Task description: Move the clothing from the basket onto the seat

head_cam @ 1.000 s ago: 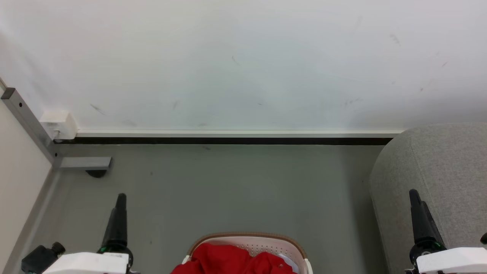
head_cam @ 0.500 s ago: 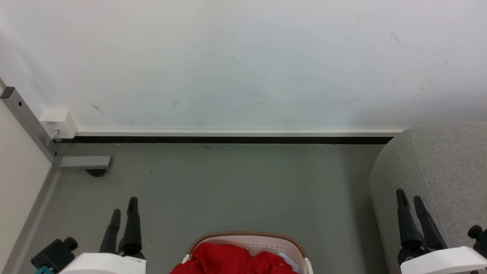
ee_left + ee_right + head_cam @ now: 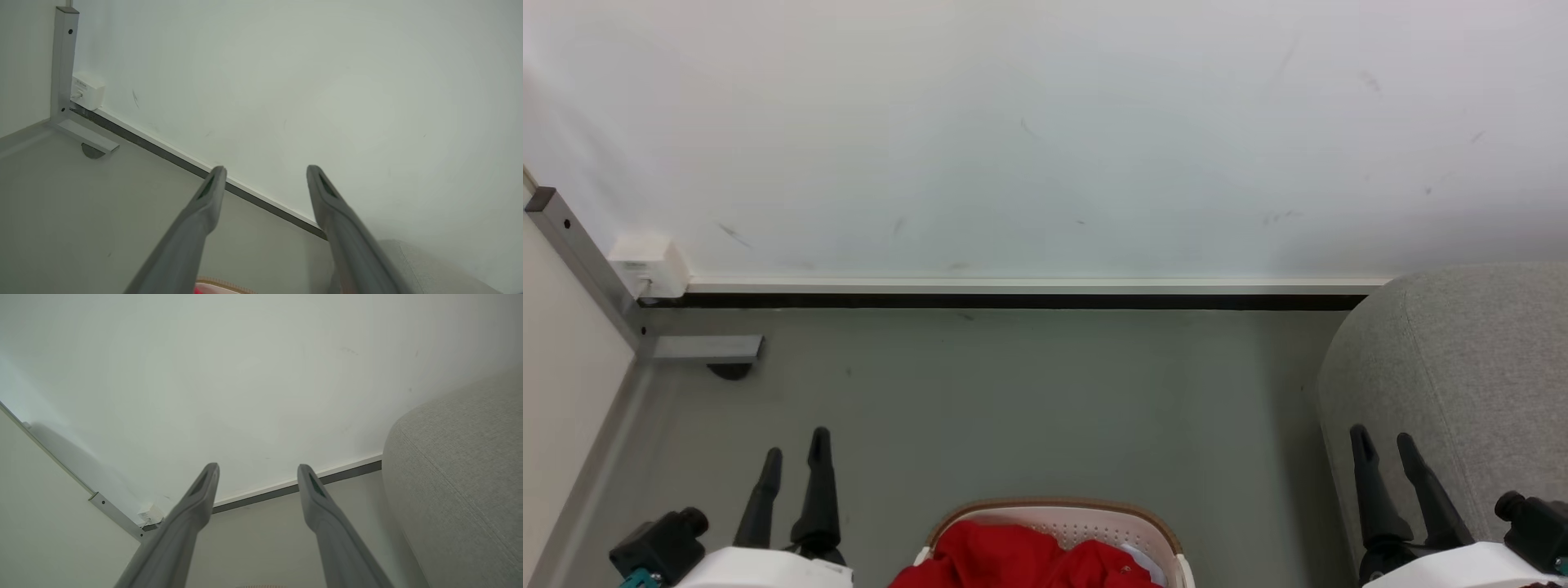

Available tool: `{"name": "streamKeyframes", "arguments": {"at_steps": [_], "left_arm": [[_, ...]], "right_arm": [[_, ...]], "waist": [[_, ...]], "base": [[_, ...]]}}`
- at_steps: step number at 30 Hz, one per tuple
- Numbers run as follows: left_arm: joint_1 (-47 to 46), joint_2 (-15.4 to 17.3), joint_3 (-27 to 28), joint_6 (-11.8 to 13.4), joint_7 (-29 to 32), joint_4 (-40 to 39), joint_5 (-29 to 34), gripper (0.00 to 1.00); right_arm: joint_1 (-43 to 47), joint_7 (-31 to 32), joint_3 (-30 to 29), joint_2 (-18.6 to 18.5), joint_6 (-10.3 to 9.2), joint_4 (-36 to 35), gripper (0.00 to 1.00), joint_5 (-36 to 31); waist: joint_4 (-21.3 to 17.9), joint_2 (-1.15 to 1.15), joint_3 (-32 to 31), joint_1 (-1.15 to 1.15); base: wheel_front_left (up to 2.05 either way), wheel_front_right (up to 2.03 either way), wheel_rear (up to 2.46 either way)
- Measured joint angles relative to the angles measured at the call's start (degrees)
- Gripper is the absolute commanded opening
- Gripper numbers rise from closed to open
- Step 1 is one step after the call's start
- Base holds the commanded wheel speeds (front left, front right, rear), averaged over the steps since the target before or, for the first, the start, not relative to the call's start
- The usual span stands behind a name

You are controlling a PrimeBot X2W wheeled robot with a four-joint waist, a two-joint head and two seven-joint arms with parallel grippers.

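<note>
Clothing (image 3: 1013,559): bright red soft fabric, bunched up inside the basket; cut off by the head view's lower edge.
Basket (image 3: 1058,504): white perforated wall with a brown rim; stands on the floor, its far end in view; a white patch lies against its right wall beside the red fabric.
Seat (image 3: 1462,359): light grey upholstery with a rounded corner; stands right of the basket, apart from it, its far side near the wall.
Left pincer (image 3: 796,442): two long dark fingers spread apart, released, grasping nothing; hangs over the floor left of the basket, clear of its rim.
Right pincer (image 3: 1380,433): fingers spread apart, released, empty; right of the basket, in front of the seat's near side; contact with the seat cannot be told.
Floor (image 3: 1029,392): grey, bare stretch running from the basket to the wall.
Wall (image 3: 1045,122): white, lightly scuffed, beyond the basket; dark strip (image 3: 1013,301) along its foot.
White box (image 3: 649,265): at the wall's foot, far left of the basket, beside a grey metal post (image 3: 580,261).
</note>
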Motion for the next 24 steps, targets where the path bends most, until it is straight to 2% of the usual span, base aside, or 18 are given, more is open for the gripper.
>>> {"name": "streamKeyframes", "arguments": {"at_steps": [24], "left_arm": [[0.52,0.11,-1.36,0.6,-3.33,0.41,13.4,1.0]], "right_arm": [[-0.42,-3.28,1.41,-0.43,0.01,2.79,1.0,-13.18]], "waist": [[-0.1,0.0,-0.15,0.0]], "base": [[0.0,0.0,0.0]]}}
